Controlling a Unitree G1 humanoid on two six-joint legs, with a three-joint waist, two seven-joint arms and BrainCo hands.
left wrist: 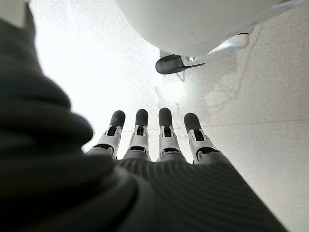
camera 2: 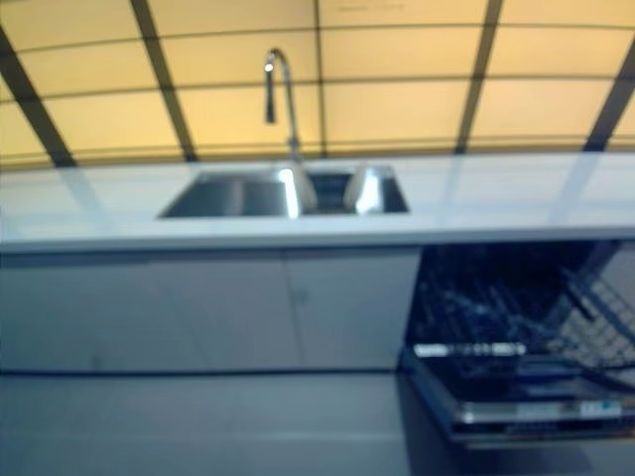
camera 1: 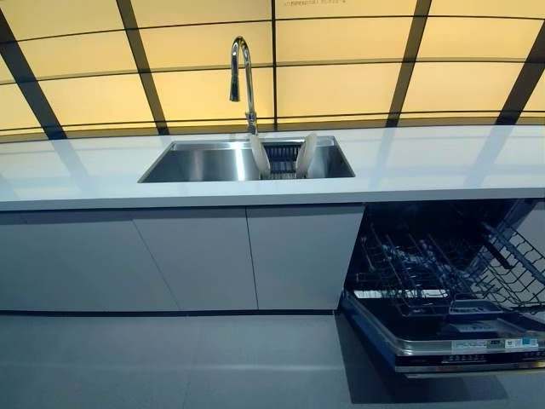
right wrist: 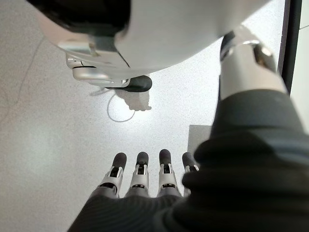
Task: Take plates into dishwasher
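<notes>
Upright within the sink (camera 1: 187, 162), two plates (camera 1: 259, 155), well apart from either hand (left wrist: 154, 137).

Two white round plates (camera 1: 260, 156) (camera 1: 306, 153) upright in steel sink's rack; black dishwasher (camera 1: 443, 290) open, wire rack pulled out.

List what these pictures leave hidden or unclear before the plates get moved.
- Plates in the sink: lower parts hidden by its front wall; the total cannot be told.
- Dishwasher: cut off by the head views' right edge.
- Left robot hand, right robot hand: thumbs hidden by the wrist covers.
</notes>
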